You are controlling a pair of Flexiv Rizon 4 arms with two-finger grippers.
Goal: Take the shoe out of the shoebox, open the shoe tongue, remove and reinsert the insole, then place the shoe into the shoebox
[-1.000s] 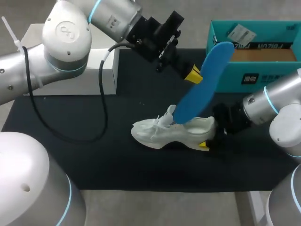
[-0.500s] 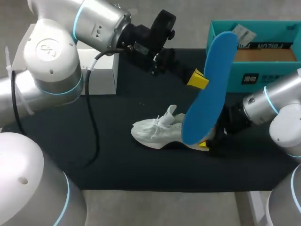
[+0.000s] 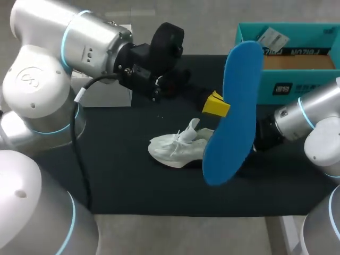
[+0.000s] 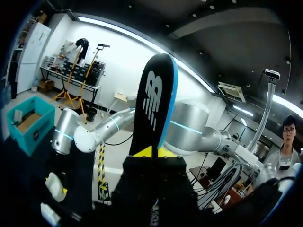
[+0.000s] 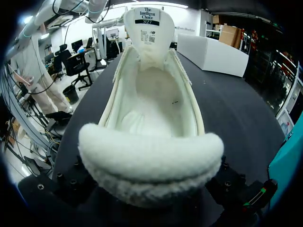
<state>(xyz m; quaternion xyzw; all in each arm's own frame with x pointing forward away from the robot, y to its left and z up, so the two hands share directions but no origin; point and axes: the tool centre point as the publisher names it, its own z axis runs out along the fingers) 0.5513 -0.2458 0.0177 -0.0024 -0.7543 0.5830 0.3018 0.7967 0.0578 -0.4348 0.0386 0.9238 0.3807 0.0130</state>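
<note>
On the black table mat (image 3: 133, 175), the white knit shoe (image 3: 178, 149) lies outside the teal cardboard shoebox (image 3: 297, 87) at far right, tongue open, heel clamped by the right gripper (image 5: 150, 189). The left gripper (image 3: 215, 104) pinches the blue foam insole (image 3: 234, 111), clear of the shoe. Reinserting and boxing remain.

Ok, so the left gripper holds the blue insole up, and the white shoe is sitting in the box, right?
Not quite. The shoe is not in the box; it lies on the black mat in front of it, as the head view shows. The rest is right: the left gripper holds the blue insole up.
</note>
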